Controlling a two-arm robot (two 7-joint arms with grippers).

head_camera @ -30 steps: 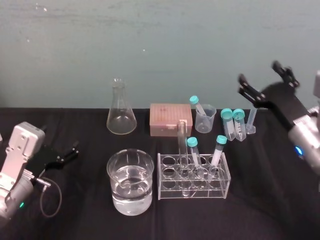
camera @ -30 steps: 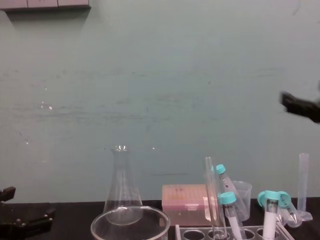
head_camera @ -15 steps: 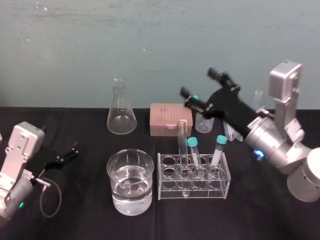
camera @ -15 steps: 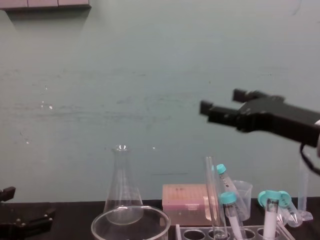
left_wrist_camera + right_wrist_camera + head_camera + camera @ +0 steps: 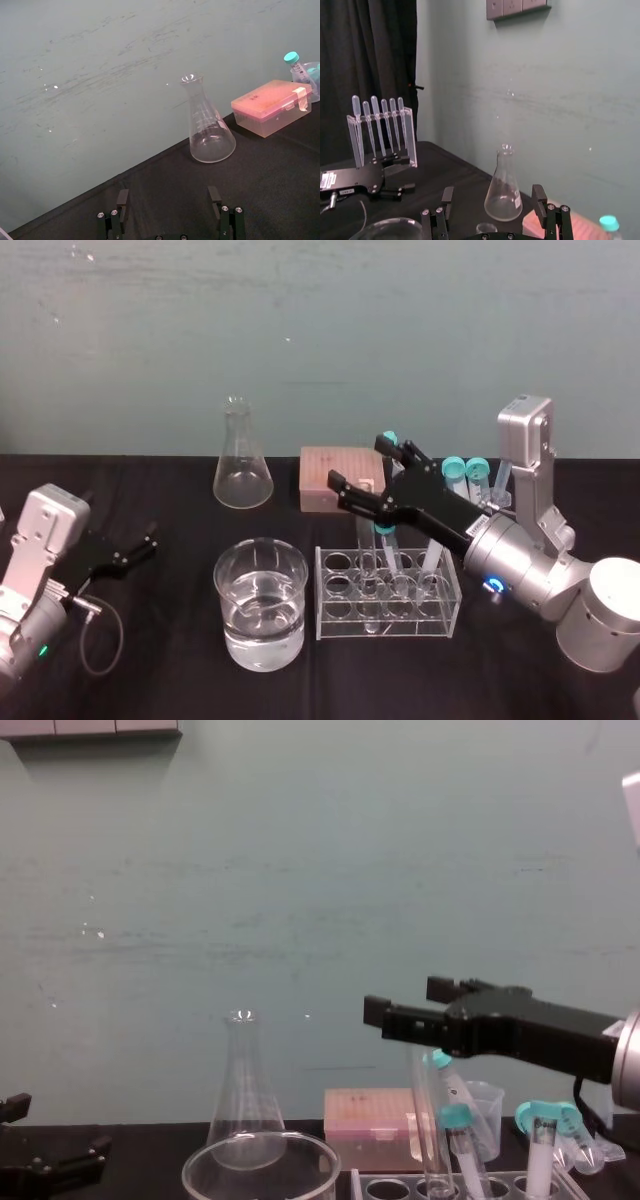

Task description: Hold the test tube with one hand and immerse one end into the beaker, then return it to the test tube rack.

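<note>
Our black right gripper [image 5: 362, 465] reaches in from the right, jaws spread wide over the long clear glass test tube [image 5: 366, 560]. The tube stands upright in the clear plastic rack [image 5: 385, 632] beside the wide glass beaker [image 5: 260, 605]. The left gripper [image 5: 150, 538] lies parked, jaws released, on the black counter [image 5: 170, 665] before a teal wall [image 5: 300, 340].

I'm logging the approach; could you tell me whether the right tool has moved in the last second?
Yes. The right tool has swung left and down, from right of the test tube rack to just above it.
</note>
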